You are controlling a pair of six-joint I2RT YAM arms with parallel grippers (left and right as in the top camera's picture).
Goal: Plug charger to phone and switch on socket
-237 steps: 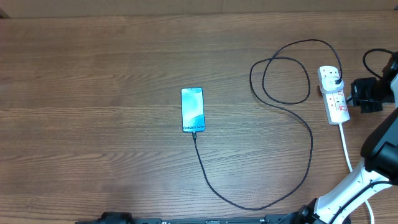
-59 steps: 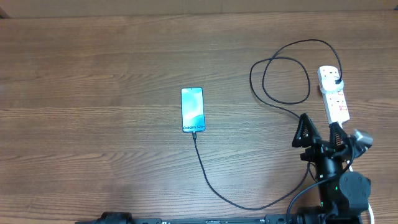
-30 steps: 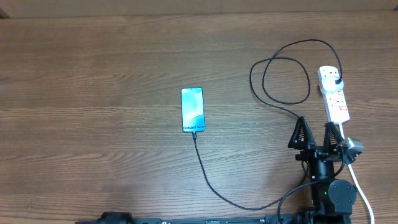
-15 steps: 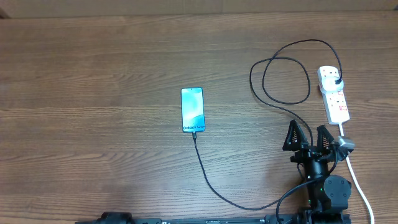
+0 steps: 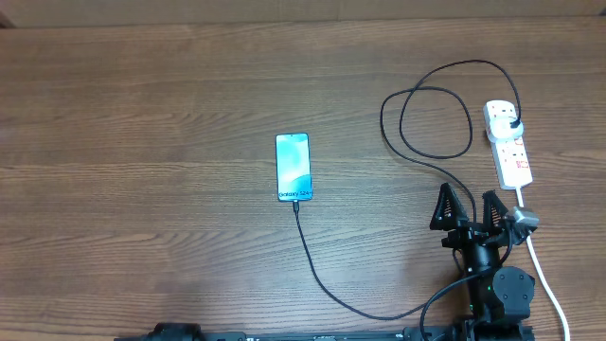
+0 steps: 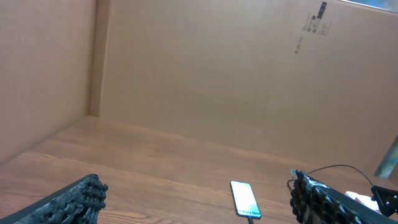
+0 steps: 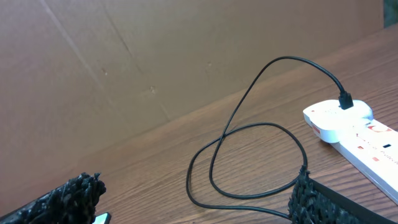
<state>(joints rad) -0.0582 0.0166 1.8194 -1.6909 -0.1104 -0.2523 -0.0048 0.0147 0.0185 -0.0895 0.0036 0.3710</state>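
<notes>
white socket holds the charger plug; phone is cabled; right gripper and left gripper both gape.

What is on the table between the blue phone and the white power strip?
The overhead view shows loops of the thin black charger cable lying on the wooden table between the slim blue-screened phone and the white rectangular power strip.

1. A brown wood-grain worktop fills the overhead view.
2. A plain cardboard wall stands along its far edge.
3. A small dark label sits high on that wall.
</notes>
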